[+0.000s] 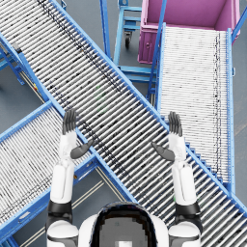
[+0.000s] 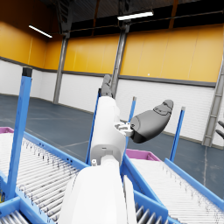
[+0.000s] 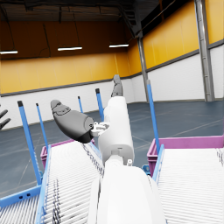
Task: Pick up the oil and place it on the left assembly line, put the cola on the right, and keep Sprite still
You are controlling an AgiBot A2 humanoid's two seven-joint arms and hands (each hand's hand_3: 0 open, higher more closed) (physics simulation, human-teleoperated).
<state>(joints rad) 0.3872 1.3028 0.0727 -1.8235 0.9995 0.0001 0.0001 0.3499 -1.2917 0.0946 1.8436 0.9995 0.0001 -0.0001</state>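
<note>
Both my hands are raised and hold nothing, fingers spread, thumbs turned inward. The left hand [image 1: 71, 137] hangs at one edge of the middle roller line [image 1: 111, 106] and the right hand [image 1: 173, 140] hangs just inside the opposite edge. Bare rollers fill the gap between them. Outward of the left hand lies the left line [image 1: 24, 154]. Ahead and outward of the right hand runs the right line [image 1: 193, 96], ending at a pink bin [image 1: 193, 12]. I cannot tell where the oil, cola and Sprite are.

Left line [image 1: 24, 149], right line [image 1: 193, 82]: grey rollers, blue rails.
</note>
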